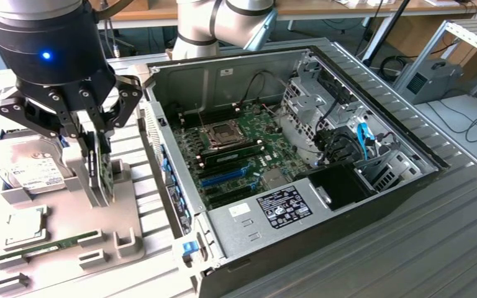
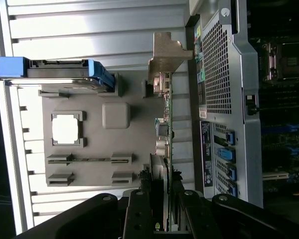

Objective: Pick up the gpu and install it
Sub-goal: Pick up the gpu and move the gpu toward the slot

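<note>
Black gripper (image 1: 96, 149) points straight down, clamped on the upright gpu (image 1: 100, 183).

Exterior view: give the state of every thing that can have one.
gpu, upright on edge in the grey holder, not installed.
pincer, closed on the gpu.
computer case, on its side, open.
hard drive, resting in the grey holder.
memory stick, standing on its long edge in the grey holder.

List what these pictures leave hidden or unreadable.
Exterior view: the gripper covers the top of the gpu.
Wrist view: gpu edge-on, faces hidden.
Exterior view: hard drive label print too small.
Exterior view: power supply label text too small.
</note>
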You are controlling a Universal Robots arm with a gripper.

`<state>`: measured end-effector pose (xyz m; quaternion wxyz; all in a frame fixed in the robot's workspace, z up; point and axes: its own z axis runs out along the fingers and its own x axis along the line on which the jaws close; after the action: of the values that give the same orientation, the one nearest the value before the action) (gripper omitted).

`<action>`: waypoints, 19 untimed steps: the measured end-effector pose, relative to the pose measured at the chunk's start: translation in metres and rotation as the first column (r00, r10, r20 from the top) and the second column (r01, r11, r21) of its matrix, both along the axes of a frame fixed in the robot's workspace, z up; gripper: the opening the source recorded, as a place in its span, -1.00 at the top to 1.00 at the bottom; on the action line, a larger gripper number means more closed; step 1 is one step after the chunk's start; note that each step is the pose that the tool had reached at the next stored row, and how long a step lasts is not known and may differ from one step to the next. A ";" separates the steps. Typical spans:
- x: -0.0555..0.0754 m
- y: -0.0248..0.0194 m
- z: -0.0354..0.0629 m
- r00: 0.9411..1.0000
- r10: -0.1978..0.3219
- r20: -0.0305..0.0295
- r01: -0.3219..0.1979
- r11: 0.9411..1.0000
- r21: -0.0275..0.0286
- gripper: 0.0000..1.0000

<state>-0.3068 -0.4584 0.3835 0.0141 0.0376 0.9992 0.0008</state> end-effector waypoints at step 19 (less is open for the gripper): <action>0.000 0.0000 0.0070 1.000 0.000 0.000 0.000 1.000 0.000 0.47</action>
<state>-0.3068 -0.4584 0.3905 0.0141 0.0376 0.9992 0.0008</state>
